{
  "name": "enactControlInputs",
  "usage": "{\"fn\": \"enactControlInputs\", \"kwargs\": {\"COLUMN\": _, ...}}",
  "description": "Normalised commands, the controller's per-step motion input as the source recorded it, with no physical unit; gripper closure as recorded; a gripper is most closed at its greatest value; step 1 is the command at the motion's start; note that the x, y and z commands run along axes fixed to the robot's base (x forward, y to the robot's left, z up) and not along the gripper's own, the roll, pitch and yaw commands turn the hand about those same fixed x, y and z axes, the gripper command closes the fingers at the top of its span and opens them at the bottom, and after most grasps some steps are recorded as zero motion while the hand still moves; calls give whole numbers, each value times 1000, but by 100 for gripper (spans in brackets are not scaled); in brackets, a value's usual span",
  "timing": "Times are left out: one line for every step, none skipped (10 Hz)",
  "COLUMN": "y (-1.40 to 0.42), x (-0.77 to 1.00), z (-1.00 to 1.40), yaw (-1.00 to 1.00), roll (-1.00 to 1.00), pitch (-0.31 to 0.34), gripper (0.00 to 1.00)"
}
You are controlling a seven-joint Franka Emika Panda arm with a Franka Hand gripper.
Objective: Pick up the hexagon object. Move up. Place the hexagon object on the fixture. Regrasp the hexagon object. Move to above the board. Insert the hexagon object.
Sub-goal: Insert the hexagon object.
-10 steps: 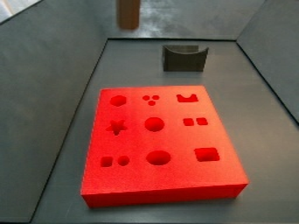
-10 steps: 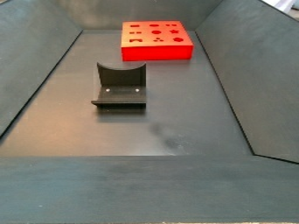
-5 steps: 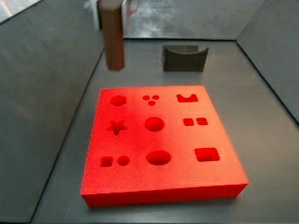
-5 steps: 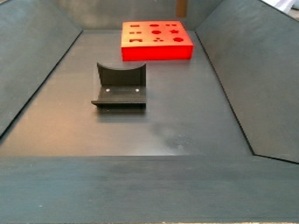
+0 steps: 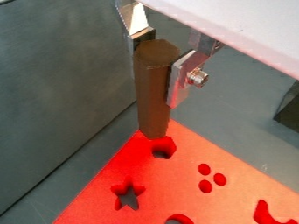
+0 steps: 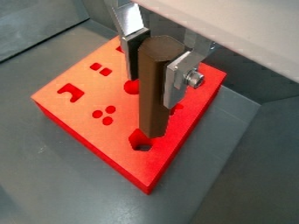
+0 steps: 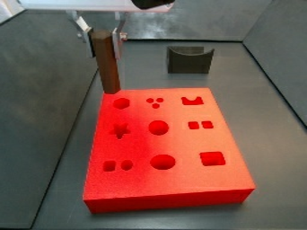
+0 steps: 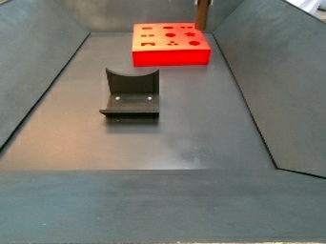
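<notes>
The gripper [image 5: 162, 54] holds the hexagon object [image 5: 152, 92] upright between its fingers [image 5: 184, 77], poised over the board [image 7: 162, 148] at the hexagonal cutout [image 7: 121, 102]. Its tip appears just clear of the surface. The fixture [image 8: 132, 93] stands well apart.

A robot test cell in a lab: bare grey walled enclosure [image 8: 178, 143], gripper [image 7: 100, 34] above red board [image 7: 162, 148], fixture [image 8: 130, 93].

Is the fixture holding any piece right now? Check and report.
No. In a side view the fixture stands bare, while the end effector holds the hexagon object upright over the board.
</notes>
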Motion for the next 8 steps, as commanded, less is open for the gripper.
{"fn": "enactControlInputs", "kwargs": {"y": 151, "x": 326, "z": -717, "yaw": 57, "roll": 0, "pitch": -66, "gripper": 100}}
{"fn": "enactControlInputs", "kwargs": {"y": 137, "x": 346, "z": -666, "yaw": 0, "roll": 0, "pitch": -46, "gripper": 100}}
{"fn": "enactControlInputs", "kwargs": {"y": 146, "x": 349, "z": -606, "yaw": 0, "roll": 0, "pitch": 0, "gripper": 100}}
{"fn": "enactControlInputs", "kwargs": {"y": 26, "x": 269, "z": -574, "yaw": -266, "roll": -20, "pitch": -17, "gripper": 100}}
{"fn": "enactControlInputs", "kwargs": {"y": 0, "x": 0, "z": -606, "yaw": -834, "roll": -64, "pitch": 0, "gripper": 100}}
{"fn": "enactControlInputs", "kwargs": {"y": 0, "x": 0, "z": -586, "yaw": -991, "roll": -61, "pitch": 0, "gripper": 100}}
{"fn": "enactControlInputs", "kwargs": {"y": 0, "x": -194, "z": -266, "yaw": -609, "roll": -91, "pitch": 0, "gripper": 100}}
{"fn": "enactControlInputs", "kwargs": {"y": 0, "x": -49, "z": -126, "yaw": 0, "roll": -20, "pitch": -34, "gripper": 100}}
